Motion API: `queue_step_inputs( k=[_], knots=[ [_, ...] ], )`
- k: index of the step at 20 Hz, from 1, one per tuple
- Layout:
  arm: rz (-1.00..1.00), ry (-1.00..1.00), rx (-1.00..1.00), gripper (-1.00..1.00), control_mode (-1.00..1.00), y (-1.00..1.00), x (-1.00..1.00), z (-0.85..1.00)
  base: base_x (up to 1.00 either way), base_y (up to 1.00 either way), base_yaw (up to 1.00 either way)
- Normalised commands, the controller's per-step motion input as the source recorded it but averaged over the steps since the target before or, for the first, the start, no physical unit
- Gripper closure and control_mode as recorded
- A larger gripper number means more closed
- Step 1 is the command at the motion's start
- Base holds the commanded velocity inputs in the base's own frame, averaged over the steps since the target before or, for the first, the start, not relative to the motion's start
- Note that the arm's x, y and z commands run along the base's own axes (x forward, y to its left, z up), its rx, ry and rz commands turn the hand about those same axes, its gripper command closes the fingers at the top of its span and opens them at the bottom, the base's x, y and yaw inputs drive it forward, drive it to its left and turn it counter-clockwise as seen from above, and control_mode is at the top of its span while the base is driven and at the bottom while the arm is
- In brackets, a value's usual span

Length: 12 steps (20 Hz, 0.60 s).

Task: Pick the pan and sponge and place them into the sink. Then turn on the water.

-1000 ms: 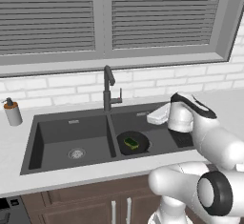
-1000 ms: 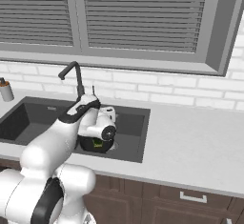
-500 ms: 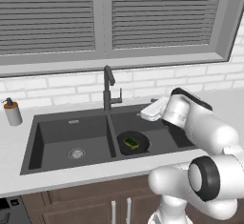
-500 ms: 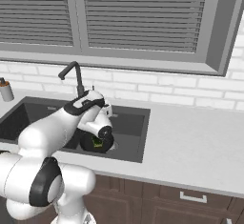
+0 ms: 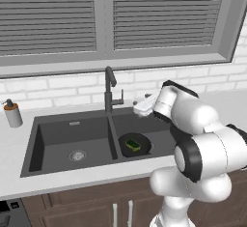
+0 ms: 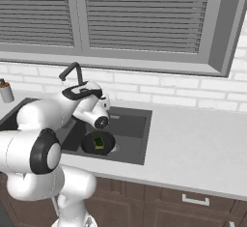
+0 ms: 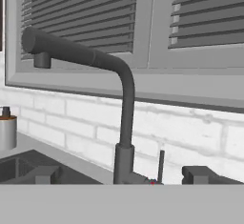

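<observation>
Pan (image 5: 133, 144) resting in the right basin of the sink (image 5: 30, 154), with the sponge (image 5: 133, 145) lying inside it, both already placed for washing; no water stream runs from the tap (image 5: 110, 90), so turning it on remains; gripper (image 7: 121, 174) empty, its tips spread wide either side of the tap's base and thin lever (image 7: 161, 165), apparently lined up to work that lever; soap bottle (image 5: 12, 113) on the counter (image 6: 202, 148) left of the sink; no legible writing or brand visible.

Grey counter (image 5: 62, 185), sink (image 5: 53, 139) inset, soap dispenser (image 5: 12, 113) left
</observation>
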Motion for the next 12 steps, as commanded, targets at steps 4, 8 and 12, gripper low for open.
queue_step_inputs(
  k=[4,8,12],
  knots=[
    [0.0,0.0,0.0,-1.0,-1.0,0.09,0.39,-0.08,0.0,0.0,0.0],
    [-0.11,-0.02,0.0,-1.0,-1.0,0.16,0.3,-0.22,0.0,0.0,0.0],
    [-0.19,-0.01,0.0,-1.0,-1.0,0.15,0.24,-0.15,0.0,0.0,0.0]
  ],
)
